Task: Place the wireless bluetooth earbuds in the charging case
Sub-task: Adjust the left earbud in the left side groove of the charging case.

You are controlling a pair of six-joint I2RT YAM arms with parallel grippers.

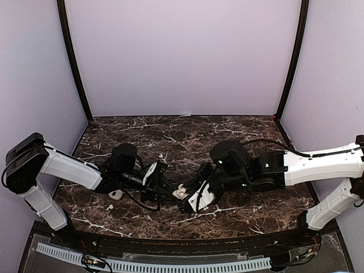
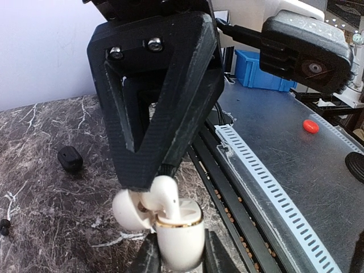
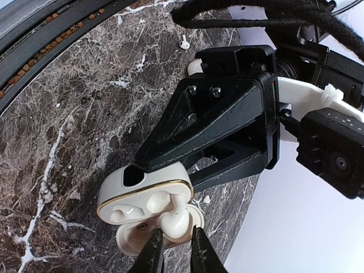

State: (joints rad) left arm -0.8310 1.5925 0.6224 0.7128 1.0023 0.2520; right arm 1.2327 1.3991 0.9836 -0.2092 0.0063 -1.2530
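Left gripper [image 2: 179, 257] clamps the open white charging case [image 3: 122, 185]; right gripper [image 3: 176, 250] pinches a white earbud [image 3: 175, 219] at its socket; looks light, slick, rigid; best held by the stem.

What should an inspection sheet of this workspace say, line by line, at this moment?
Surface: dark marble table with white veins; no spill seen.
Job's things: white charging case open; white earbud at its opening, whether fully seated cannot be told.
Clutter: second white case lying closed, loose earbud near it, small black case on the table.
Grippers: left tool shut on the charging case; right tool shut on the earbud.
Cables: thick black cable behind the left tool, above the table.
Surroundings: lilac walls; slotted rail and blue bin beyond the table edge.
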